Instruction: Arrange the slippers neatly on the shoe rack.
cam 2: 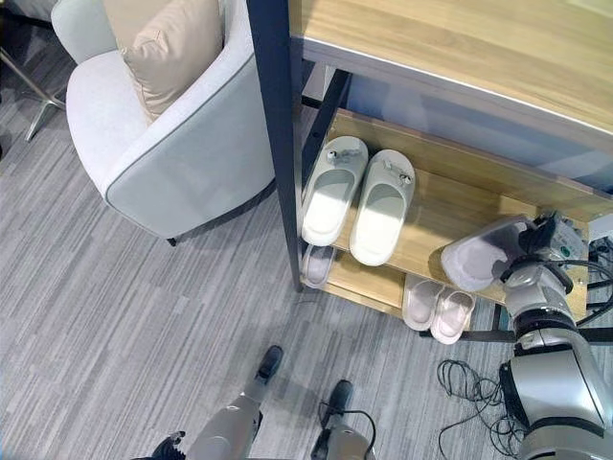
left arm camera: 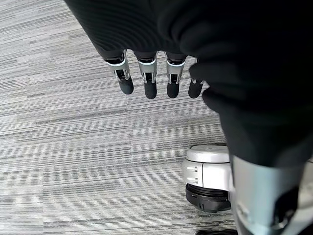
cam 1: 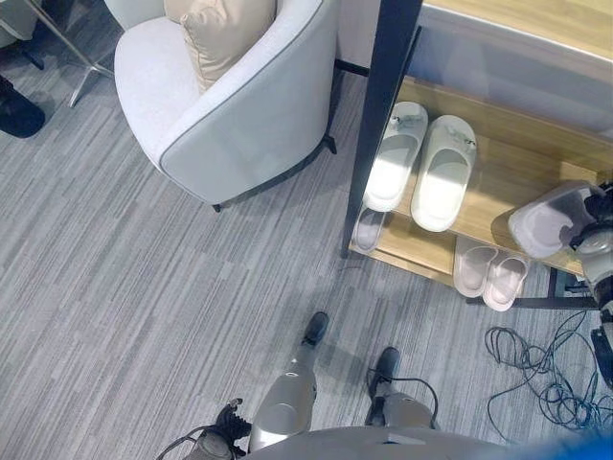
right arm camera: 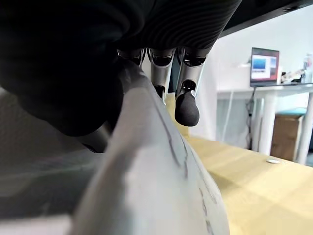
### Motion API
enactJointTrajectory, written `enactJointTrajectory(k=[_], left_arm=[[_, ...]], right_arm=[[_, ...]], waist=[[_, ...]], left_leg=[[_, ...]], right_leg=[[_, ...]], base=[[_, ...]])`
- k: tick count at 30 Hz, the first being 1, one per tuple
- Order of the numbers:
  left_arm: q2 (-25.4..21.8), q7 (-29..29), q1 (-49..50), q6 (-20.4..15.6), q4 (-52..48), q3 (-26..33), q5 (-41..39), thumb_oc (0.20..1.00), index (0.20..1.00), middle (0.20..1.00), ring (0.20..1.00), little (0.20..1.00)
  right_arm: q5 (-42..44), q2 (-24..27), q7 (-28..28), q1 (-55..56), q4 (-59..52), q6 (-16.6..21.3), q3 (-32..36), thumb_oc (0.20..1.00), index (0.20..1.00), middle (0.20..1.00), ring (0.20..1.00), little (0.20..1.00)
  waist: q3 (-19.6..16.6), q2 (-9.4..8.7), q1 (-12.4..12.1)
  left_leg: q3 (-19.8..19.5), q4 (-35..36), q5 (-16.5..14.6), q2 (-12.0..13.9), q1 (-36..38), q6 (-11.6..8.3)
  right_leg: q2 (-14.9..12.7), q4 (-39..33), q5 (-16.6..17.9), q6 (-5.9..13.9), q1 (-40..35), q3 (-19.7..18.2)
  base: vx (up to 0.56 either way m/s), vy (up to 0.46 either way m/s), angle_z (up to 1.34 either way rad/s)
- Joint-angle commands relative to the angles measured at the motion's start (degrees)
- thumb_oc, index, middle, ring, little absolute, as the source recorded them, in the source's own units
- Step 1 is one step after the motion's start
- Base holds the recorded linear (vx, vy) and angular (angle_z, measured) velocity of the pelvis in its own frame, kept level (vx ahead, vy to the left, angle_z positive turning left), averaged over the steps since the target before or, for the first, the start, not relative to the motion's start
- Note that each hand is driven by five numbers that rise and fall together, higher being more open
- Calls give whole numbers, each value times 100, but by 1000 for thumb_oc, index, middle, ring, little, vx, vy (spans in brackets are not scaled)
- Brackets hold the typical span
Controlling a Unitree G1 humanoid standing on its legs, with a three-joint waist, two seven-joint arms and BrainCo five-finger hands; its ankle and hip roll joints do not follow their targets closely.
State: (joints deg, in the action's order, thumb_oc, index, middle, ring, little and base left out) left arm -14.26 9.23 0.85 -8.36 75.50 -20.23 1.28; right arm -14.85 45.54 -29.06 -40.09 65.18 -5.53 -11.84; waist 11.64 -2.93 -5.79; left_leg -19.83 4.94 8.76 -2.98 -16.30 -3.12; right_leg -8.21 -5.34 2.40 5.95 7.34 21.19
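My right hand (cam 2: 538, 241) is shut on a grey slipper (cam 2: 482, 251) at the right end of the shoe rack's middle wooden shelf (cam 2: 450, 196). The slipper is tilted just over the wood. In the right wrist view my fingers (right arm camera: 187, 105) curl over the grey slipper's (right arm camera: 146, 186) rim. A pale pair of slippers (cam 2: 359, 196) lies side by side at the left of that shelf. On the lower shelf sit a pinkish pair (cam 2: 438, 307) and another grey slipper (cam 2: 316, 264), partly hidden under the shelf above. My left hand (left arm camera: 146, 83) hangs open over the carpet.
The rack's dark upright post (cam 2: 278, 144) stands at its front left corner, and a top shelf (cam 2: 460, 43) overhangs. A light armchair (cam 1: 239, 105) with a beige cushion (cam 1: 225, 34) stands to the left of the rack. Grey carpet lies in front.
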Motion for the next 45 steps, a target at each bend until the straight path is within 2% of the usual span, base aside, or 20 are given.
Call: enactJointTrajectory(k=[1, 2, 4, 7, 11, 15, 20, 22, 23, 24, 25, 28, 31, 35, 37, 40, 41, 42, 44, 45], left_arm=[[48, 84, -37, -11, 285, 50, 263, 1000, 1000, 1000, 1000, 1000], [44, 84, -39, -10, 284, 44, 263, 1000, 1000, 1000, 1000, 1000], [46, 51, 37, 34, 248, 232, 356, 1000, 1000, 1000, 1000, 1000], [12, 53, 90, 42, 180, 366, 454, 1000, 1000, 1000, 1000, 1000], [-10, 44, 234, 75, 264, 706, 604, 1000, 1000, 1000, 1000, 1000], [-54, 51, 351, 114, 350, 938, 695, 1000, 1000, 1000, 1000, 1000], [-208, 85, 399, 90, 317, 1128, 811, 1000, 1000, 1000, 1000, 1000], [-306, 126, 281, 29, 204, 1097, 852, 1000, 1000, 1000, 1000, 1000], [-360, 164, 16, -24, 41, 1015, 829, 1000, 1000, 1000, 1000, 1000], [-345, 225, -167, -87, -100, 865, 739, 1000, 1000, 1000, 1000, 1000], [-338, 326, -360, -129, -136, 800, 545, 1000, 1000, 1000, 1000, 1000], [-381, 421, -525, -338, -426, 981, -491, 1000, 1000, 1000, 1000, 1000], [-479, 618, -750, -446, -669, 984, -1028, 1000, 1000, 1000, 1000, 1000], [-617, 889, -1120, -713, -1228, 876, -1615, 1000, 1000, 1000, 1000, 1000], [-665, 1072, -1198, -875, -1703, 809, -1829, 1000, 1000, 1000, 1000, 1000], [-705, 1289, -1099, -1012, -2186, 801, -1960, 1000, 1000, 1000, 1000, 1000], [-767, 1392, -994, -1133, -2506, 800, -2047, 1000, 1000, 1000, 1000, 1000], [-750, 1391, -938, -1117, -2728, 803, -2089, 1000, 1000, 1000, 1000, 1000], [-1052, 1627, -551, -1296, -3954, 710, -2086, 1000, 1000, 1000, 1000, 1000], [-1081, 1642, -491, -1310, -4140, 716, -2072, 1000, 1000, 1000, 1000, 1000]], right_arm=[[-566, 148, -248, 567, -1300, 43, -3, 200, 200, 200, 200, 200], [-571, 150, -244, 584, -1316, 35, 14, 200, 200, 200, 200, 200], [-1110, -14, -119, 1442, -2537, 33, 310, 200, 200, 200, 200, 200], [-1446, -160, -39, 2185, -3323, 98, 668, 200, 200, 200, 200, 200], [-1555, -699, 139, 3186, -4080, 480, 871, 200, 200, 200, 200, 200], [-1466, -989, 352, 3822, -4508, 785, 946, 200, 200, 200, 200, 200], [-1148, -1085, 821, 4250, -5007, 1276, 738, 200, 200, 200, 200, 200], [-923, -1084, 1009, 4389, -5119, 1527, 564, 200, 200, 200, 200, 200], [-836, -1041, 1107, 4544, -5226, 1681, 528, 200, 200, 200, 200, 200], [-799, -1026, 1149, 4520, -5071, 1719, 449, 200, 200, 200, 200, 200], [-644, -1056, 1100, 4264, -4954, 1717, 313, 200, 200, 200, 200, 200], [-297, -1191, 1135, 3884, -4522, 1695, -143, 200, 200, 200, 200, 200], [-11, -1203, 1013, 3635, -4515, 1712, -272, 200, 200, 200, 200, 200], [81, -1011, 692, 3100, -4531, 1767, -418, 200, 200, 200, 200, 200], [55, -704, 346, 2518, -4644, 1828, -347, 200, 200, 200, 200, 200], [-147, -436, 25, 2033, -4884, 1796, -272, 200, 200, 200, 200, 200], [-397, -156, -186, 1713, -4976, 1726, -209, 200, 200, 200, 200, 200], [-435, -80, -240, 1640, -5023, 1710, -200, 200, 200, 200, 200, 200], [-606, 610, -790, 711, -5142, 1512, 78, 200, 200, 200, 200, 200], [-617, 717, -852, 602, -5135, 1509, 65, 200, 200, 200, 200, 200]], waist=[[-205, -132, -12], [-211, -134, -6], [-314, -182, -10], [-390, -217, 1], [-556, -288, 2], [-661, -315, 18], [-638, -340, -40], [-545, -352, -79], [-349, -333, -29], [-68, -265, 55], [311, -182, 125], [508, -133, 100], [683, -120, 94], [855, -47, 96], [938, 50, 50], [865, 98, -12], [876, 149, -76], [832, 158, -81], [794, 307, -271], [783, 319, -292]], left_leg=[[242, 6, -661, -12, 246, -14], [232, 6, -635, -26, 227, -7], [276, 6, -718, 70, 418, -10], [250, 6, -720, 115, 515, -10], [304, 4, -790, 254, 794, -10], [304, -54, -907, 317, 1063, 4], [311, -203, -1024, 382, 1296, -21], [237, -212, -949, 419, 1271, -74], [76, -319, -908, 421, 1016, -148], [-9, -987, -1022, 270, 520, -80], [14, -1850, -1213, 86, -97, -37], [152, -3339, -1942, 27, -1190, 82], [204, -4098, -2156, -66, -1816, 170], [336, -5557, -2579, -364, -3203, 259], [465, -6576, -2844, -615, -4239, 315], [544, -7223, -3012, -808, -5070, 355], [516, -7640, -3133, -910, -5463, 392], [557, -7861, -3193, -942, -5688, 419], [570, -9066, -3501, -1166, -6675, 482], [611, -9281, -3577, -1183, -6825, 494]], right_leg=[[-193, 37, -117, 256, -210, 149], [-204, 34, -97, 264, -198, 160], [-128, 53, -188, 227, -367, 132], [-94, 50, -226, 202, -489, 168], [51, 78, -339, 118, -697, 31], [126, 177, -498, 58, -917, -13], [209, 368, -693, -32, -1094, -48], [220, 492, -779, -77, -1091, 86], [185, 785, -926, -147, -930, 420], [5, 1397, -1072, -195, -553, 595], [-249, 2266, -1292, -213, 24, 497], [-441, 3880, -2088, -367, 1188, 63], [-559, 4656, -2319, -439, 1862, -52], [-884, 5976, -2835, -667, 3269, -363], [-1074, 6941, -3150, -776, 4327, -581], [-1222, 7686, -3364, -843, 5180, -762], [-1292, 8182, -3460, -861, 5630, -850], [-1326, 8385, -3500, -856, 5848, -927], [-1570, 9675, -3802, -903, 6933, -1184], [-1595, 9884, -3859, -900, 7104, -1273]], base=[[0, 0, 0], [0, 0, 0], [13, -37, 0], [-11, -48, 2], [-44, -66, -12], [34, -43, -10], [26, -52, -7], [-112, -84, 11], [-329, -44, 95], [-503, 65, 170], [-411, 186, 171], [-40, 104, -31], [-93, 71, -54], [-113, 77, 14], [-99, 98, 5], [-18, 70, 1], [51, 79, 12], [101, 123, 17], [169, 139, 1], [253, 134, -52]])
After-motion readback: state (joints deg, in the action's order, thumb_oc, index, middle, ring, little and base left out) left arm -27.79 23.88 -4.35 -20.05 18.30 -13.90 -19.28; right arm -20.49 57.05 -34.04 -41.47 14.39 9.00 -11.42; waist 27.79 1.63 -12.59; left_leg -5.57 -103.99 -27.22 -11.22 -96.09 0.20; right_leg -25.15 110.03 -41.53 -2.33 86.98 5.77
